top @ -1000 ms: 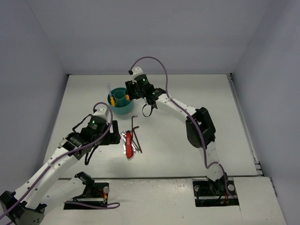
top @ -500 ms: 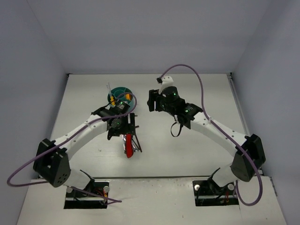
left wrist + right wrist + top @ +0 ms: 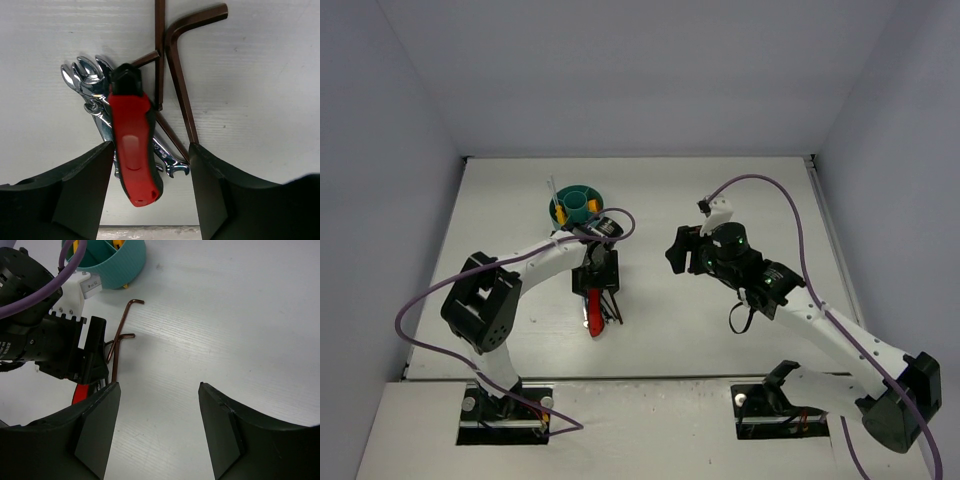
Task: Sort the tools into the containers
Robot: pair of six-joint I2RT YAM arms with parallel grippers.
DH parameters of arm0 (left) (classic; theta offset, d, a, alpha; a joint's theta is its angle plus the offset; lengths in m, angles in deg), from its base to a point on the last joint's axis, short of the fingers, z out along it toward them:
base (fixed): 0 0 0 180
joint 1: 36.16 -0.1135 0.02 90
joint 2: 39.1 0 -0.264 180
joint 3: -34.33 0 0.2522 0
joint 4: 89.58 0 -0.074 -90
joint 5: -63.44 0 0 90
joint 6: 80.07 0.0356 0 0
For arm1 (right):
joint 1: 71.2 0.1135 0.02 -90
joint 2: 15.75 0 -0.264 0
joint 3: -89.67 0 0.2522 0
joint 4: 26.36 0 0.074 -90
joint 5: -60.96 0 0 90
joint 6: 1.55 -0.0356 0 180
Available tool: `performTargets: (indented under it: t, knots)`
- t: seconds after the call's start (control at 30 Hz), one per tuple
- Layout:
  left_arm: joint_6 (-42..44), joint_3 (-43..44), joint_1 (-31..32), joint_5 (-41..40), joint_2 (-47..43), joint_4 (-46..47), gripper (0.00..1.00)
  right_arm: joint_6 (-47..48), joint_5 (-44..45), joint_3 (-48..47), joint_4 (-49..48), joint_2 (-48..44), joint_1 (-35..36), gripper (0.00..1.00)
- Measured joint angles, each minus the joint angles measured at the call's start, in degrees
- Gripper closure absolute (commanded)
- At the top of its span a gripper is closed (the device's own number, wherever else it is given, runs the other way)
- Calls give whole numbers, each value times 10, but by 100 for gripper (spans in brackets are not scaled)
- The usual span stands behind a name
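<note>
Left wrist view: our left claw [image 3: 150,150], spread wide over the red tool [image 3: 132,135], might grab the wrenches [image 3: 87,75] underneath too.

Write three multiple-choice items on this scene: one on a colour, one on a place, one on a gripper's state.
1. What colour is the organiser?
A. red
B. teal
C. white

2. Where does the red-handled tool lie?
A. inside the organiser
B. upright against the organiser
C. across the silver wrenches

3. How is the left gripper?
A. open, with the red-handled tool between its fingers
B. shut on the silver wrenches
C. shut on the organiser's rim

Answers:
1 B: its wall shows teal in the right wrist view.
2 C: the left wrist view shows wrench heads sticking out from under it.
3 A: the fingers stand wide apart with the handle between them.
</note>
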Motion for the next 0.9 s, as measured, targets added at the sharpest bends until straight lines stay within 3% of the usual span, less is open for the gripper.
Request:
performTargets:
  t: [0.27,0.43,0.5,0.73,0.9]
  knots:
    - [-3,1,0,-31,4,-6,43,0,-27,21,7,-26,-5,38]
    - [-3,13,0,-39,28,-9,51,2,-38,23,9,-26,-6,38]
    - [-2,16,0,-40,40,-8,57,2,-41,23,9,-26,-6,38]
    - [2,25,-1,-40,53,-13,95,4,-45,24,9,-26,-9,38]
    - [4,35,-2,-48,44,-20,99,4,-47,30,9,-35,-13,37]
